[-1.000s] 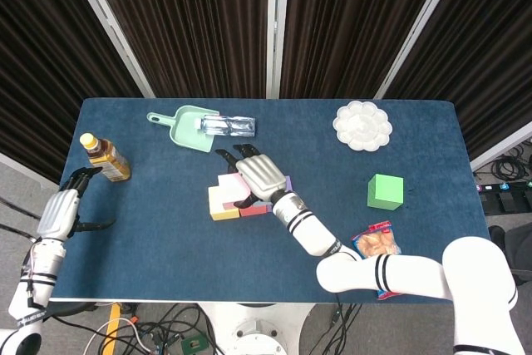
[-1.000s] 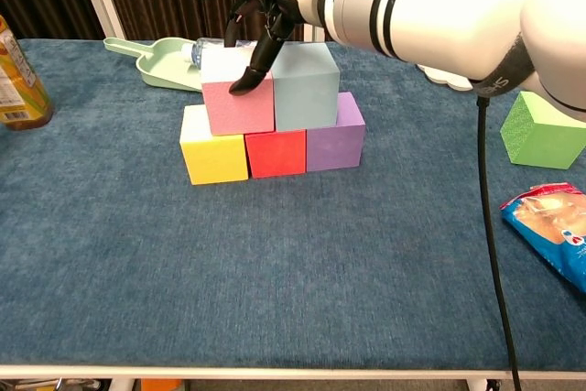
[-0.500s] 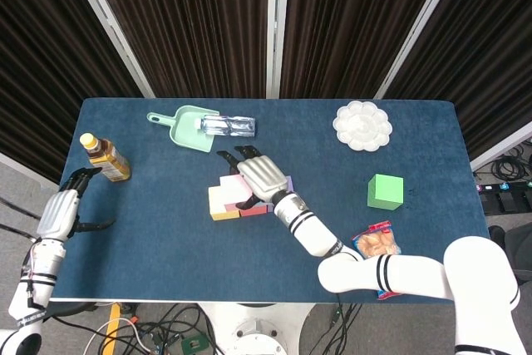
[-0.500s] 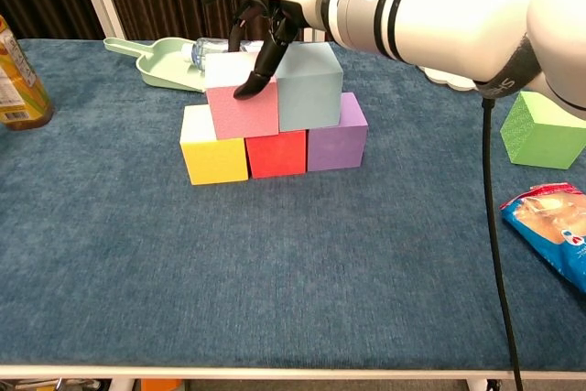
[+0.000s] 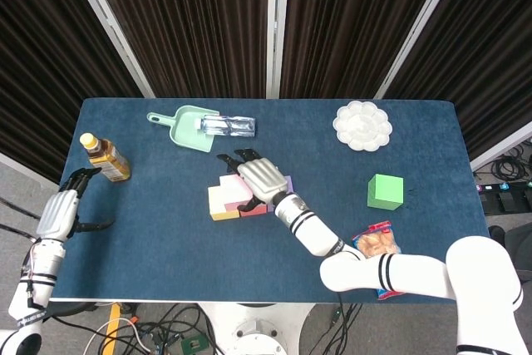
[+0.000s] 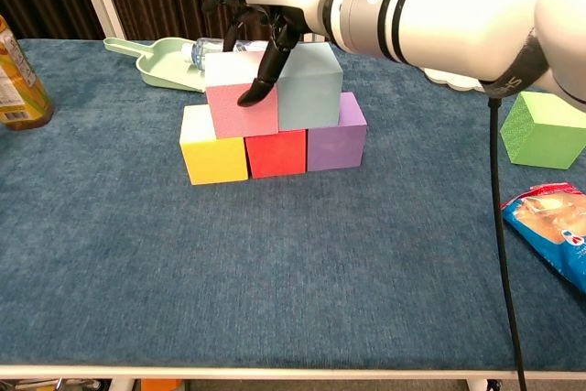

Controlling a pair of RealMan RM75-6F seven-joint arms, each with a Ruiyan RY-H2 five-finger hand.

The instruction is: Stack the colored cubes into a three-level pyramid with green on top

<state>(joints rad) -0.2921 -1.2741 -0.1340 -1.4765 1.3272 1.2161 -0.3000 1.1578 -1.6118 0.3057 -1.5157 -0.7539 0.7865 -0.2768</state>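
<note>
Yellow point(image 6: 213, 146), red point(image 6: 276, 153) and purple point(image 6: 335, 134) cubes form a row mid-table. On them rest a pink cube point(image 6: 242, 110) and a light blue cube point(image 6: 309, 87), side by side and touching. My right hand point(image 6: 270, 2) hovers over these two with its fingers spread, and one dark fingertip point(image 6: 249, 96) touches the pink cube's front face. From above, this hand point(image 5: 262, 175) covers most of the stack. The green cube point(image 6: 543, 130) sits alone at the right point(image 5: 386, 191). My left hand point(image 5: 60, 214) hangs off the table's left edge, holding nothing.
A tea bottle point(image 5: 105, 157) stands at the far left. A mint dustpan point(image 5: 188, 127) and a clear water bottle point(image 5: 227, 125) lie behind the stack. A white flower-shaped dish point(image 5: 362, 125) is back right, and a snack bag point(image 5: 377, 242) lies front right.
My right hand shifted slightly right, and its fingertip slid down the pink cube's front. The pink and blue cubes moved a little to the right. The left hand stayed still.
</note>
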